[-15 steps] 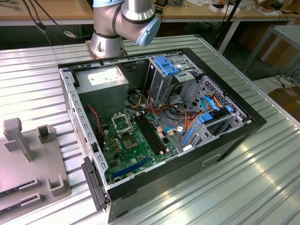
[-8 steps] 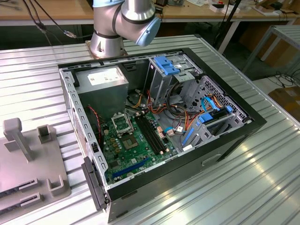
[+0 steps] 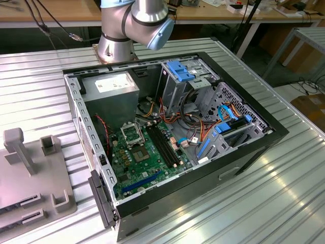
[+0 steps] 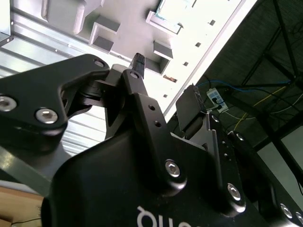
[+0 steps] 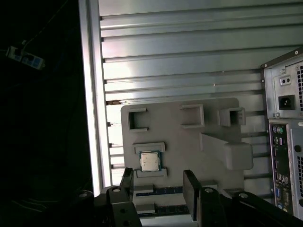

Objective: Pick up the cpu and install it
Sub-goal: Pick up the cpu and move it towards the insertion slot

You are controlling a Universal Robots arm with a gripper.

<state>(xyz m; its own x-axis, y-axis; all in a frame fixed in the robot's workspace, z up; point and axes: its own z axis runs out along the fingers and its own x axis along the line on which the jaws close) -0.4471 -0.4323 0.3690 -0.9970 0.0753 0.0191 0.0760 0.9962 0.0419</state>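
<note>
Exterior view cuts the arm off at the picture's upper edge. Its base and one thick grey-and-blue joint show behind the open computer case, and the rest runs out of frame. The grey tray on the exterior view's left is likewise cut by the picture's edge.

In the first wrist view a wide strip beside the ribbed metal table is too dark to read, and the roots of the gripper merge into shadow. The gripper hangs above the tray, pointing down at it. Its two black fingers are about half open with nothing between them. The second wrist view shows the same bare gap.

The cpu lies flat on the tray between two low grey brackets, silvery face up with a thin green rim. It is square, so no side is the longer, and its edges run parallel to the tray's edges. It lies apart from the fingers, untouched, well below their tips. The marks on its face are too small to read.
</note>
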